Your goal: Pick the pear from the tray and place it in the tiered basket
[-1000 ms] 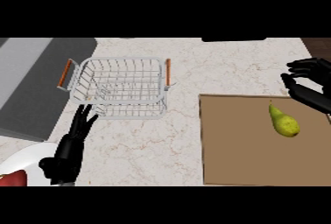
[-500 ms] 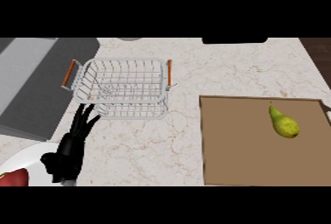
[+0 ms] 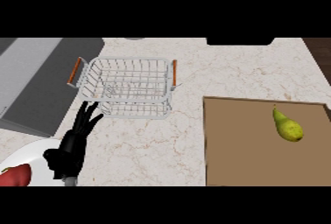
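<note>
So the pear (image 3: 287, 127) is sitting on the brown tray (image 3: 245, 153), up toward the tray's 1 o'clock corner. It's yellow-green, smooth skinned, fat at the bottom and narrowing to a little stem end that points to 11 o'clock. Nothing is touching it. The tray is a flat matte rectangle with a thin raised rim, and it runs off the view at 3 o'clock.

The tiered basket (image 3: 129, 87) is white wire, two levels stacked, with orange grips on the handles at both short ends. It stands at about 10 o'clock from the pear, well apart from the tray, with a strip of bare counter (image 3: 174, 148) between them. The counter is pale marble-look stone with thin brownish veins.

The left robot hand (image 3: 72, 144) is black, lying at about 7 o'clock in the view, fingers straight and spread wide, tips just short of the basket's lower tier, holding nothing. Next to its wrist there's a white plate (image 3: 26, 155) with something red on it. The right robot hand isn't showing at all. No writing anywhere.
</note>
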`<move>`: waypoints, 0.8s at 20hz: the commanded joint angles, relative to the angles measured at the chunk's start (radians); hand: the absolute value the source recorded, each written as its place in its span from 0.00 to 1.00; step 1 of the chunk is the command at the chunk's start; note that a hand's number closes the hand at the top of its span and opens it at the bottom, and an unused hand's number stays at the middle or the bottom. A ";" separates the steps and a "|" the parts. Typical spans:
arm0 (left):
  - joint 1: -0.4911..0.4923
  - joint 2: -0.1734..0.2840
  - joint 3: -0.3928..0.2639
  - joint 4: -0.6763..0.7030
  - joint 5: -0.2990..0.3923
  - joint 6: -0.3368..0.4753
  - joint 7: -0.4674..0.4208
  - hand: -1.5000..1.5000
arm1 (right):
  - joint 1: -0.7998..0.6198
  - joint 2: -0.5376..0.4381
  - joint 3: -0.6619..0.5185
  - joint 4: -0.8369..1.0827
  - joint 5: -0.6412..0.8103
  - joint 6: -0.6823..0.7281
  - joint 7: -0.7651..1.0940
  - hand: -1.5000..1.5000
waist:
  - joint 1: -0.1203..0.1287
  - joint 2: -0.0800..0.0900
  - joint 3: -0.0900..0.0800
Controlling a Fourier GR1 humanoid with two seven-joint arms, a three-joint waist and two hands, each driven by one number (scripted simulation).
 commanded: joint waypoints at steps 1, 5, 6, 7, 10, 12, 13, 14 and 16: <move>0.052 0.029 0.008 0.088 0.007 -0.003 0.080 0.50 | -0.031 -0.078 0.114 -0.056 0.023 0.150 0.142 0.00 | 0.019 0.013 -0.011; 0.044 0.019 -0.017 0.095 -0.008 -0.008 0.092 0.50 | -0.102 -0.098 0.199 -0.067 0.101 0.180 0.237 0.00 | 0.030 0.017 -0.009; 0.044 0.015 0.000 0.134 0.005 -0.025 0.054 0.50 | -0.141 -0.087 0.212 -0.090 0.099 0.181 0.279 0.00 | 0.031 0.018 -0.010; 0.069 0.008 -0.016 0.125 -0.014 -0.007 0.053 0.50 | -0.112 -0.074 0.219 -0.105 0.116 0.164 0.276 0.00 | 0.016 0.012 -0.009; 0.005 -0.003 -0.006 0.144 -0.005 -0.022 0.077 0.50 | -0.179 -0.018 0.269 -0.087 0.165 0.143 0.341 0.00 | 0.016 0.016 -0.008; 0.030 -0.020 0.000 0.169 -0.008 -0.010 0.040 0.50 | -0.157 -0.001 0.290 -0.084 0.192 0.138 0.323 0.00 | 0.006 0.016 -0.008; 0.041 0.004 -0.003 0.124 -0.013 -0.012 0.073 0.50 | -0.187 0.010 0.302 -0.099 0.191 0.143 0.366 0.00 | 0.012 0.013 -0.008; 0.013 -0.035 -0.006 0.195 -0.025 -0.002 0.024 0.50 | -0.195 0.037 0.319 -0.069 0.220 0.125 0.342 0.00 | 0.010 0.019 -0.008; 0.042 -0.004 0.003 0.137 -0.021 -0.009 0.045 0.50 | -0.193 0.023 0.339 -0.060 0.241 0.159 0.327 0.00 | 0.012 0.015 -0.007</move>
